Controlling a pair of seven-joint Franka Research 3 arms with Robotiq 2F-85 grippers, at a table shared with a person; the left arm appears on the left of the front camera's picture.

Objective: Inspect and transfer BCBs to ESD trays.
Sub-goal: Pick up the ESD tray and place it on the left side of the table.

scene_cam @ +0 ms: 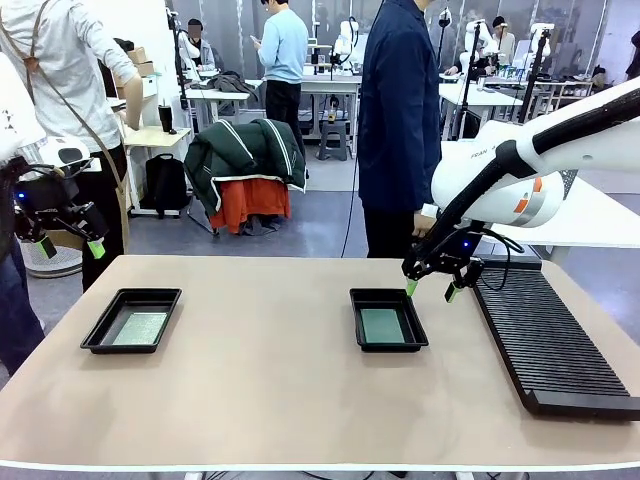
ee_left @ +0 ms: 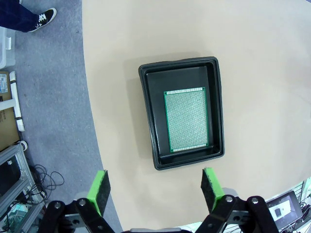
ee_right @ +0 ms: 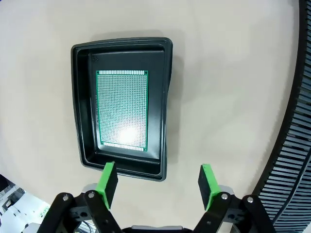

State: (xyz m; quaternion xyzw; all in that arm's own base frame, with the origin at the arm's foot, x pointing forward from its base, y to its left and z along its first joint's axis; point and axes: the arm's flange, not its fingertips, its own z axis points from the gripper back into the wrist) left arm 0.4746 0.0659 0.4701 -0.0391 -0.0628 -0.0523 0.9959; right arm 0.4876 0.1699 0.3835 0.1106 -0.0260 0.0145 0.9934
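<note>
Left tool [scene_cam: 68,245]: raised off the left edge of the desk [scene_cam: 260,400], above and to the left of the left ESD tray [scene_cam: 105,330]. Jaws spread wide, nothing between the green pads [ee_left: 100,190]; no contact with tray or desk. In the left wrist view the tool [ee_left: 156,190] looks straight down on this tray [ee_left: 151,121], which sits near the desk's rounded edge with grey floor beside it.

Left tray contents: one BCB [scene_cam: 139,327] lying flat on the tray floor, perforated green face up. In the left wrist view the board [ee_left: 186,120] sits toward one long wall and one short end, leaving bare black floor along the other two sides.

Right tool [scene_cam: 432,290]: hangs just above the far right corner of the right ESD tray [scene_cam: 355,330], between the tray and the long black ribbed rack [scene_cam: 550,345]. Jaws wide, pads [ee_right: 107,182] empty, touching nothing. In the right wrist view the tool [ee_right: 158,184] is poised over the tray's near rim [ee_right: 167,97] and the bare desk beside it.

Right tray contents: one BCB [scene_cam: 381,325] flat on the floor. In the right wrist view the board [ee_right: 121,110] lies roughly centred, with a bright glare patch near one end.

Rack lies along the desk's right side, well apart from the left tray, near the right tray. A person in dark blue clothing [scene_cam: 400,110] stands at the far side of the desk.
</note>
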